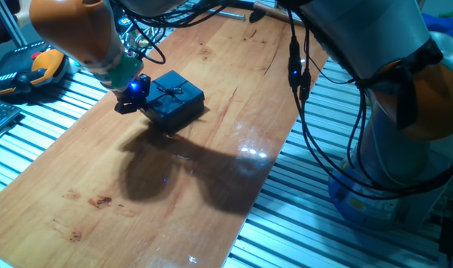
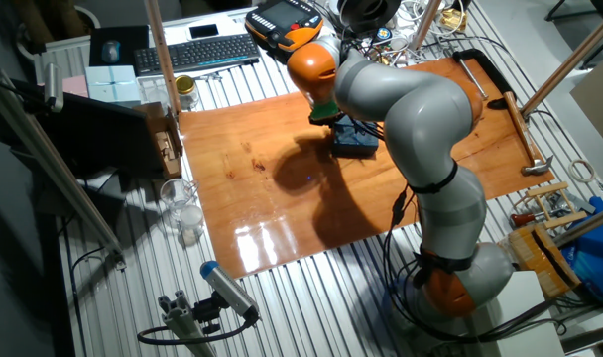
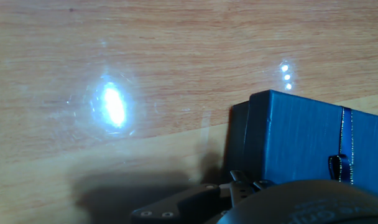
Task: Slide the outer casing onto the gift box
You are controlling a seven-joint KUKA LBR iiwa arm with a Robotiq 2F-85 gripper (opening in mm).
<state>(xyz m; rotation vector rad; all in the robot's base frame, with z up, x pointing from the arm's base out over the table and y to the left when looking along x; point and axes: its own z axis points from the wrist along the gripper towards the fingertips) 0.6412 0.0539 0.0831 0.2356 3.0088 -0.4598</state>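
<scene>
The outer casing (image 1: 173,98), a dark navy box with a thin ribbon bow on its top face, sat on the wooden tabletop (image 1: 211,149) toward the far end of the board in one fixed view, nearer the left long edge than the right one. In the hand view a slightly recessed navy edge showed at the left end of the casing (image 3: 313,137), which looked like the gift box (image 3: 237,140) sitting inside it; its contents were hidden. The gripper (image 1: 130,100) was low at the casing's left end, right against it, with a blue light glowing on the hand. The fingers were together, with nothing between them. In the other fixed view the casing (image 2: 354,140) showed only partly beside the grey arm (image 2: 421,109).
</scene>
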